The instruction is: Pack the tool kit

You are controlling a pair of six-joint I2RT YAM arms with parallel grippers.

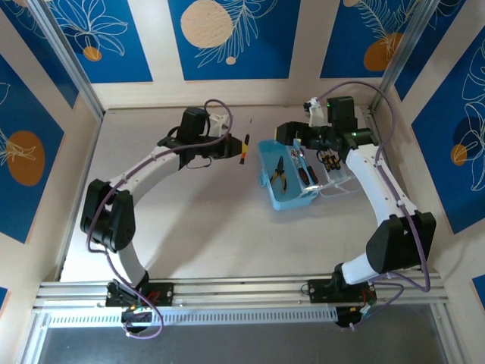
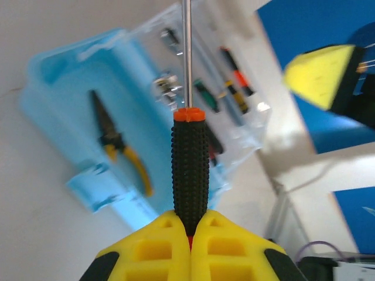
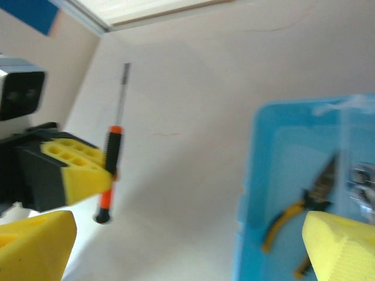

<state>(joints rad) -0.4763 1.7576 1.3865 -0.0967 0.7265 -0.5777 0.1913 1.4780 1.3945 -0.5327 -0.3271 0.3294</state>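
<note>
Here, a black-and-orange screwdriver (image 2: 189,170) is pinched by its handle in the left end effector (image 2: 190,225), left of the light-blue case (image 1: 292,201) on the surface (image 1: 197,220) — yellow-handled pliers (image 1: 279,173) laid inside — right end effector (image 3: 187,249) spread wide, near the case.

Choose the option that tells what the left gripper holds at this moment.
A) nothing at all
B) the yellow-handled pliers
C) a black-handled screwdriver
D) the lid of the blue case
C: in the left wrist view the left gripper is shut on the screwdriver at the base of its black handle, while the pliers lie inside the blue case.
</note>
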